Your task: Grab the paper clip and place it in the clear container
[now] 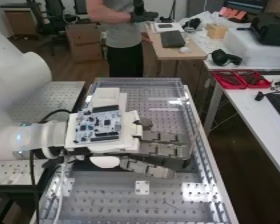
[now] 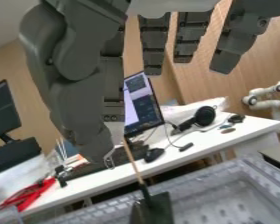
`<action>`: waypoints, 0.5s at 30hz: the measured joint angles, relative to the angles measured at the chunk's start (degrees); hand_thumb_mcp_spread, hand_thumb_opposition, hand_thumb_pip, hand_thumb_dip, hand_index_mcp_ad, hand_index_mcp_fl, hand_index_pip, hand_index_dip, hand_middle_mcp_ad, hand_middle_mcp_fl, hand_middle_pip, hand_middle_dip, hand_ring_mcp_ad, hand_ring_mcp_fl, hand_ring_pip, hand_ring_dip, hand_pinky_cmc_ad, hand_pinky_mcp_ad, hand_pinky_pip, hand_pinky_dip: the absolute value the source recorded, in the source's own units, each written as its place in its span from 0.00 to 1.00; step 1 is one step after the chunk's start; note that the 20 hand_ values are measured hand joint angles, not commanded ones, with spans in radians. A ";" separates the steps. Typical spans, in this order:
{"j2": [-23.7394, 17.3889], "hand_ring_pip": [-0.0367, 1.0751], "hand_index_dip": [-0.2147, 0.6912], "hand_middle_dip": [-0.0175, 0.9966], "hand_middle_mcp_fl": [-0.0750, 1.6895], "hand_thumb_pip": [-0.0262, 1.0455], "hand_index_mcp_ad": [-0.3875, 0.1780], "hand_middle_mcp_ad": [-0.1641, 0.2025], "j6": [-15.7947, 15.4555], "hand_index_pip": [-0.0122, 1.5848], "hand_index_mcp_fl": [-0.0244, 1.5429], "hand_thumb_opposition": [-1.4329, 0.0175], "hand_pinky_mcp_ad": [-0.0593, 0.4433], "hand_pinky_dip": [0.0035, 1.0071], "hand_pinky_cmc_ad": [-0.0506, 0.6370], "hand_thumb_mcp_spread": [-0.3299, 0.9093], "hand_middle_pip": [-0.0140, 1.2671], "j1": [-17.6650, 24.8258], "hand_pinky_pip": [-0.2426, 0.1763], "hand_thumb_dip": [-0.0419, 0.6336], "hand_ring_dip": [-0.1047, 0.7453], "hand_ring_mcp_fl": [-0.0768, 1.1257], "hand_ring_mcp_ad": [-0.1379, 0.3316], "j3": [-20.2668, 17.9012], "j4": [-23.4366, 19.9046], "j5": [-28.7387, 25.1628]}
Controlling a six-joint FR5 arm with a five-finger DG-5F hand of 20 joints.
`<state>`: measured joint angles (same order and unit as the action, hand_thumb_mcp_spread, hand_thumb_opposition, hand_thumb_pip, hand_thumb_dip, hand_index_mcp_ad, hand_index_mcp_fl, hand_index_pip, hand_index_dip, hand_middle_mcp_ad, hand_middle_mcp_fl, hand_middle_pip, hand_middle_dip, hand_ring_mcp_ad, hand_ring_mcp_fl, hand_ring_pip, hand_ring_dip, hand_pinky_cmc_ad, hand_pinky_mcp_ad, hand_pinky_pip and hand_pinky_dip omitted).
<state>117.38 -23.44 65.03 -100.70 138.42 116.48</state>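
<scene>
Hand (image 1: 162,149) above clear container (image 1: 214,167), fingertips near wall opposite arm | open room toward near end | thumb and finger pinching paper clip (image 2: 109,159)

The counter (image 1: 101,200) looks like smooth, perforated metal, glossy where light strikes. Above it, the arm (image 1: 17,70) has a smooth white shell; the hand (image 1: 160,149) looks like matt, hard plastic, and the paper clip (image 2: 109,161) like smooth metal wire. Beside the counter sit red trays (image 1: 231,85) of smooth plastic. Beyond it are matt cardboard boxes (image 1: 84,46) and a person's cloth trousers (image 1: 125,62).
</scene>
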 joint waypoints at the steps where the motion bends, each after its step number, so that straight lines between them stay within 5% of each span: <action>1: -0.92 0.13 0.32 0.20 0.12 0.53 0.33 0.65 0.33 0.85 0.43 0.34 0.66 0.18 0.55 0.70 0.11 0.62 0.55 0.46 0.26 0.07 0.54 -0.97 -0.81 -0.46; 15: -11.03 0.13 0.32 0.20 0.12 0.53 0.33 0.65 0.75 0.85 0.43 0.34 0.66 0.18 0.54 0.70 0.11 15.26 0.57 0.46 0.26 0.08 0.54 -11.21 -7.64 -12.88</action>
<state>106.35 -22.69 80.29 -111.91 130.78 103.60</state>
